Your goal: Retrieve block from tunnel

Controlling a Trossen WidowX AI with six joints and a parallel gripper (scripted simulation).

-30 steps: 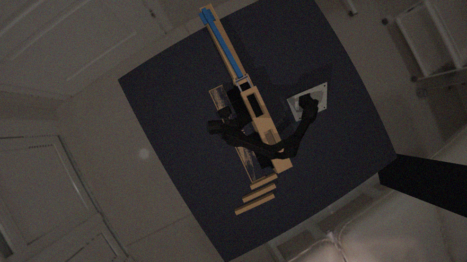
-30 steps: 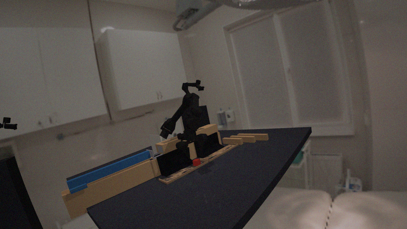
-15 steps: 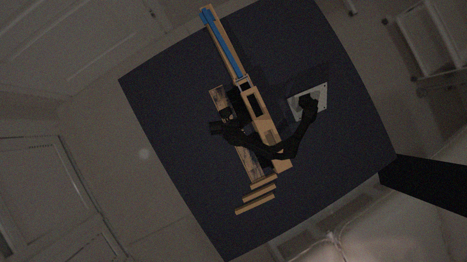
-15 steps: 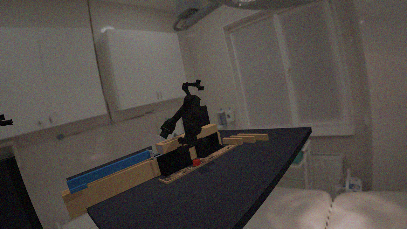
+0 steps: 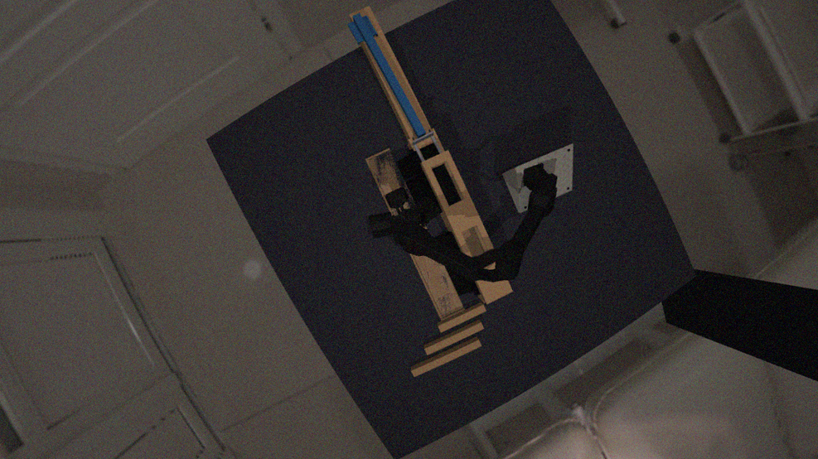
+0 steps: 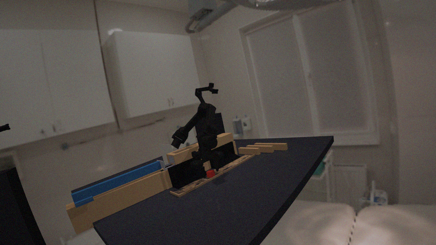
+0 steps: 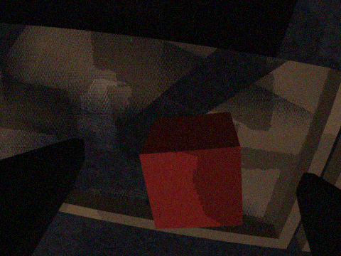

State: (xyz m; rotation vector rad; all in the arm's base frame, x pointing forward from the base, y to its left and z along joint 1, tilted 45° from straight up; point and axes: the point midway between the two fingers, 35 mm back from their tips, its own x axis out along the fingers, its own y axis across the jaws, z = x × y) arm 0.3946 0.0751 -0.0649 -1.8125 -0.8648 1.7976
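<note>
Dark tabletop point(image 5: 596, 247) point(image 6: 195, 213) bears three rods point(image 5: 446, 357) point(image 6: 280, 146), one red block point(image 6: 210, 173) point(image 7: 193, 185)

Dark navy rectangular tabletop point(image 5: 589, 248) point(image 6: 195, 219). Directly on it: shallow tan wooden-rimmed trays point(image 5: 440, 282) point(image 6: 180, 195) point(image 7: 213, 235) below the claw point(image 5: 403, 209) point(image 6: 207, 160) point(image 7: 192, 186); three tan rectangular bars point(image 5: 446, 357) point(image 6: 260, 148) well apart from it.

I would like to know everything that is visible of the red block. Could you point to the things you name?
The red block point(image 6: 210, 173) point(image 7: 193, 186) is a plain cube, its faces flat and matte-looking, one much darker, another partly shadowed. It sits upright in a shallow wooden tray point(image 6: 180, 194) point(image 7: 199, 232), near one end. The open gripper's fingers stand on either side, not touching it.
</note>
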